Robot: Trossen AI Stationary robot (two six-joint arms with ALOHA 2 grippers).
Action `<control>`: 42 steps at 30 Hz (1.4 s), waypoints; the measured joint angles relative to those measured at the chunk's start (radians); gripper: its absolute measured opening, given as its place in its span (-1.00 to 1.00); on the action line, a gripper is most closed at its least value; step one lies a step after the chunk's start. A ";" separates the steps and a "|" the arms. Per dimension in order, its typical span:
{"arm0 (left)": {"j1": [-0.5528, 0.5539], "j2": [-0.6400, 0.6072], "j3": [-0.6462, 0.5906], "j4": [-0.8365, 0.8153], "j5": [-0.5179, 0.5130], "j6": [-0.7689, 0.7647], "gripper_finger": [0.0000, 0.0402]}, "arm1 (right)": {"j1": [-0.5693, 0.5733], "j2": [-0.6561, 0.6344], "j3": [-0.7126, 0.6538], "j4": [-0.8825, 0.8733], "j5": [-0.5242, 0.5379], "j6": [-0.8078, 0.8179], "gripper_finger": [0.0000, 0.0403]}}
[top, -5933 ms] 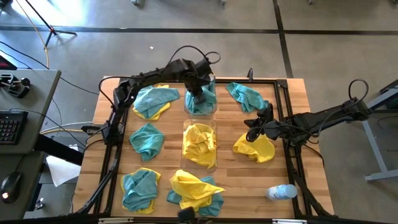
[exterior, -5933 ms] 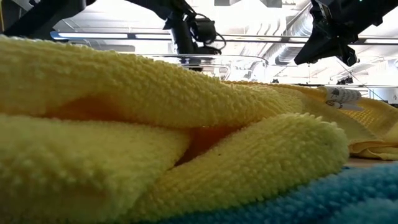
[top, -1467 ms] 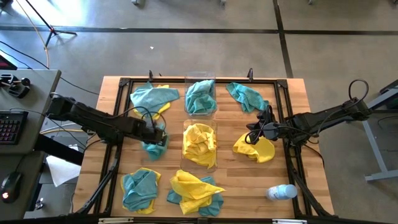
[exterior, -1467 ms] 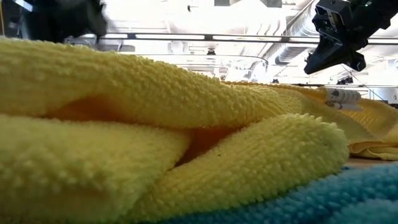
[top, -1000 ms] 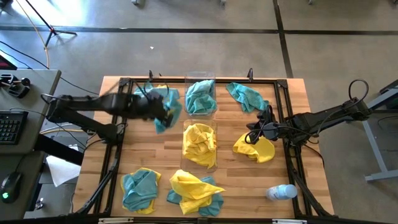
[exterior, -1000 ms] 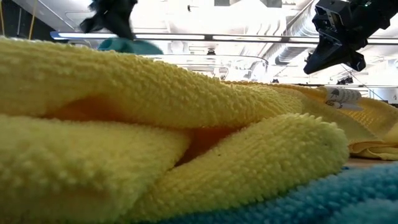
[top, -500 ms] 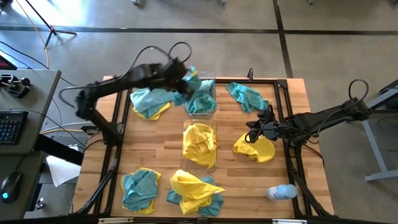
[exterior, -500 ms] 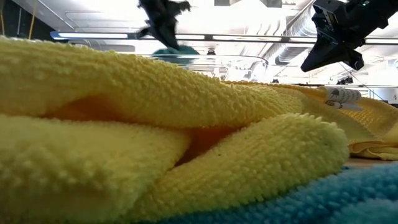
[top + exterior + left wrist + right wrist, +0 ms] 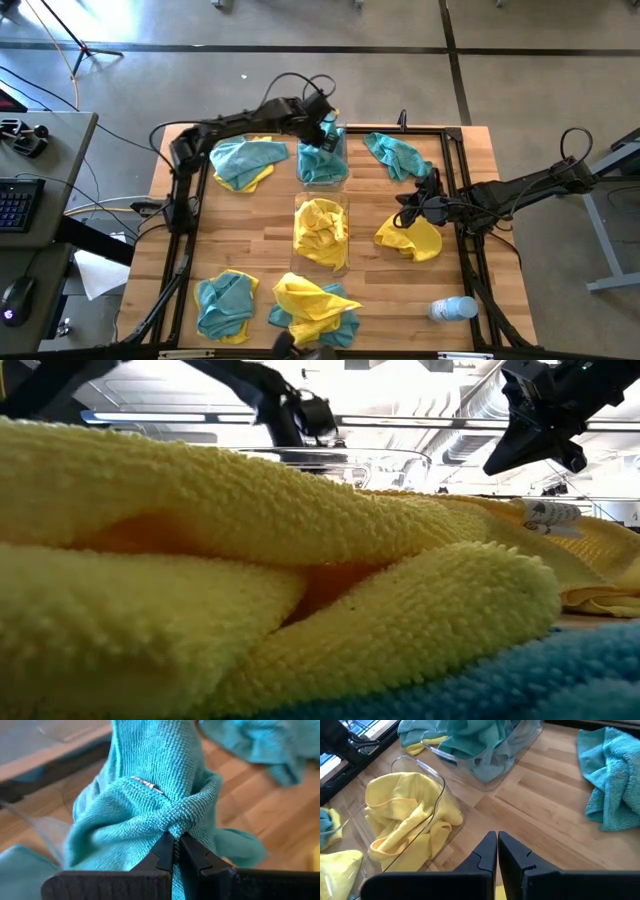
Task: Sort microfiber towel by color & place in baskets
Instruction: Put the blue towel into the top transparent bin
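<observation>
The left hand (image 9: 174,851) pinched a teal towel (image 9: 150,800) over the far clear basket (image 9: 322,158). The right hand (image 9: 497,851), pressed together and empty, hovered beside that basket above bare table (image 9: 540,815).

A clear bottle (image 9: 452,308) lies on its side on the wooden table (image 9: 380,290) — a keyboard (image 9: 15,203) sits on a side desk (image 9: 60,150).

Grey concrete floor (image 9: 300,40) crossed by dark seam lines. Wooden counter (image 9: 270,215) with black metal frame rails (image 9: 470,270). Side desk (image 9: 40,180) at left with keyboard (image 9: 15,203) and mouse (image 9: 15,298). Bright ceiling lights (image 9: 400,380), exposed ductwork overhead.
</observation>
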 joint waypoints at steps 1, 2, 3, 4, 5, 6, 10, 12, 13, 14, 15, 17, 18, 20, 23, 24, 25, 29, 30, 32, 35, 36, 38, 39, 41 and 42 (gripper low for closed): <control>0.000 0.018 0.000 0.001 0.001 0.005 -1.00 | 0.000 0.000 0.000 0.000 0.007 0.000 -0.94; 0.000 0.035 0.000 0.002 0.005 0.007 -1.00 | 0.000 0.000 0.000 -0.002 0.014 0.000 -0.94; -0.001 0.051 0.000 0.003 0.009 0.014 -1.00 | 0.000 0.000 0.000 -0.004 0.022 0.000 -0.94; -0.001 0.066 0.000 0.003 0.014 0.023 -1.00 | 0.000 0.000 0.000 -0.004 0.026 0.000 -0.94; -0.003 0.082 0.000 0.005 0.019 0.031 -1.00 | 0.000 0.000 0.000 -0.004 0.028 0.000 -0.94; -0.005 0.096 0.001 0.009 0.020 0.036 -1.00 | 0.000 0.000 0.000 -0.007 0.029 0.000 -0.94; -0.008 0.144 0.002 0.031 0.026 0.063 -1.00 | 0.000 0.000 0.000 -0.022 0.032 0.000 -0.94; -0.008 0.162 0.002 0.041 0.045 0.087 -0.98 | 0.000 0.000 0.000 -0.024 0.033 0.000 -0.94; -0.008 0.171 0.003 0.046 0.052 0.093 -0.97 | 0.000 0.000 0.000 -0.026 0.033 0.000 -0.94; -0.008 0.179 0.003 0.051 0.056 0.095 -0.97 | 0.000 0.000 0.000 -0.026 0.033 0.000 -0.94; -0.008 0.186 0.004 0.054 0.056 0.094 -0.96 | 0.000 0.000 0.000 -0.026 0.033 0.000 -0.94; -0.008 0.195 0.004 0.059 0.056 0.094 -0.94 | 0.000 0.000 0.000 -0.026 0.033 0.000 -0.94; -0.008 0.200 0.005 0.060 0.056 0.096 -0.92 | 0.000 0.000 0.000 -0.027 0.033 0.000 -0.94; -0.008 0.205 0.005 0.063 0.056 0.112 -0.89 | 0.000 0.000 0.000 -0.026 0.033 0.000 -0.94; -0.009 0.206 0.005 0.064 0.055 0.136 -0.82 | 0.000 0.000 0.000 -0.028 0.033 0.000 -0.94; -0.009 0.206 0.005 0.064 0.055 0.136 -0.80 | 0.000 0.000 0.000 -0.028 0.033 0.000 -0.94; -0.009 0.206 0.004 0.064 0.055 0.137 -0.77 | 0.000 0.000 0.000 -0.029 0.033 0.000 -0.94; -0.009 0.206 0.003 0.064 0.055 0.161 -0.66 | 0.000 0.000 0.000 -0.030 0.033 0.000 -0.94; -0.010 0.206 0.003 0.063 0.055 0.175 -0.63 | 0.000 0.000 0.000 -0.031 0.033 0.000 -0.94; -0.012 0.206 0.003 0.064 0.055 0.180 -0.57 | 0.000 0.000 0.000 -0.037 0.033 0.000 -0.94; -0.016 0.207 0.003 0.066 0.046 0.177 -0.48 | 0.000 0.000 0.000 -0.040 0.033 0.000 -0.94; -0.016 0.206 0.003 0.067 0.043 0.170 -0.45 | 0.000 0.000 0.000 -0.040 0.033 0.000 -0.94; -0.016 0.201 0.002 0.068 0.043 0.164 -0.41 | 0.000 0.000 0.000 -0.041 0.033 0.000 -0.94; -0.016 0.196 0.001 0.067 0.044 0.164 -0.40 | 0.000 0.000 0.000 -0.041 0.033 0.000 -0.94; -0.016 0.182 -0.001 0.055 0.044 0.163 -0.39 | 0.000 0.000 0.000 -0.042 0.033 0.000 -0.94; -0.016 0.170 -0.002 0.045 0.044 0.161 -0.39 | 0.000 0.000 0.000 -0.042 0.033 0.000 -0.94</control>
